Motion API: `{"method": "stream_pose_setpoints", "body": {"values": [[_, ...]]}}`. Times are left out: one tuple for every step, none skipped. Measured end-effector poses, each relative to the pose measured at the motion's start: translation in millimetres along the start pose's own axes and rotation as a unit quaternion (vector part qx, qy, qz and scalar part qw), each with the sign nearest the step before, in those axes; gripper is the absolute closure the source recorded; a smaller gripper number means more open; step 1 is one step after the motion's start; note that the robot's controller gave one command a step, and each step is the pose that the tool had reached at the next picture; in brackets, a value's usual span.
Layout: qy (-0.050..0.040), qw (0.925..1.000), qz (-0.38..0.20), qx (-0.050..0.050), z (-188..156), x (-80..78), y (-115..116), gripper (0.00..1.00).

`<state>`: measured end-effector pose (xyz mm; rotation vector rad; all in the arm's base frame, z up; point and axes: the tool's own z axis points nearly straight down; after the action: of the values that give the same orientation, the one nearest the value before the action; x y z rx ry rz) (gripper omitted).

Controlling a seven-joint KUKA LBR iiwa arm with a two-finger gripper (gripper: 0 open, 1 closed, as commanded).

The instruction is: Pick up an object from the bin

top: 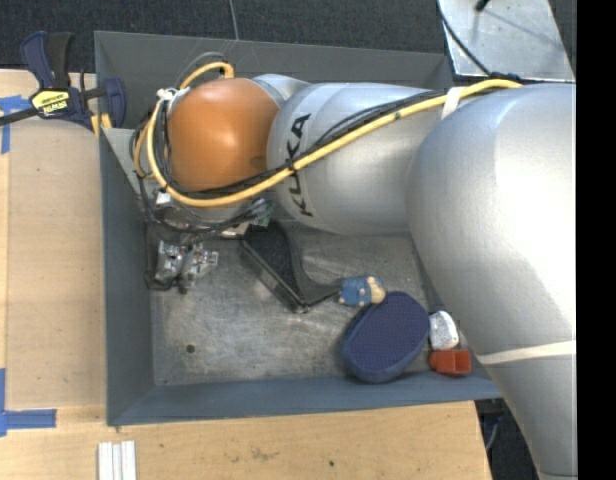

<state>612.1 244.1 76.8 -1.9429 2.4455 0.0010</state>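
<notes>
Tool: my tool hangs low at the left end of the bin, under the orange wrist cover and close to the left wall; I cannot tell whether it is released or clenched, and I make out nothing held in it
Floor under tool: bare grey metal as far as I can see, so it is over no thing
Nearest thing: a black flat piece lies slantwise just to the tool's right, apart from it, with its upper end running under the arm
How it should handle: I judge it stiff, thin and fairly light; lying flat, it offers little height to grip, so I would take it across its narrow width near the free lower end, where the edges are exposed
Slip risk: its smooth dark face may slide against the metal floor if I close off-centre
Small figure: a blue and tan figure lies near the black piece's lower end; it is probably hard plastic, light and easy to pinch across the body
Blue pad: a dark blue oval pad rests near the front wall; it looks soft and rather wide, so I would grip it at its rim
Corner pieces: a white piece and a red block sit beside the pad, tight against the arm and awkward to reach
My pick: the black flat piece, being nearest
</notes>
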Motion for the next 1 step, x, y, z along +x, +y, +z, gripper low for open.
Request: {"method": "stream_pose_setpoints", "body": {"values": [[0.0039, 1.0000, 0.002, -0.002, -43.6, -2.2, -2.5, 1.00]]}}
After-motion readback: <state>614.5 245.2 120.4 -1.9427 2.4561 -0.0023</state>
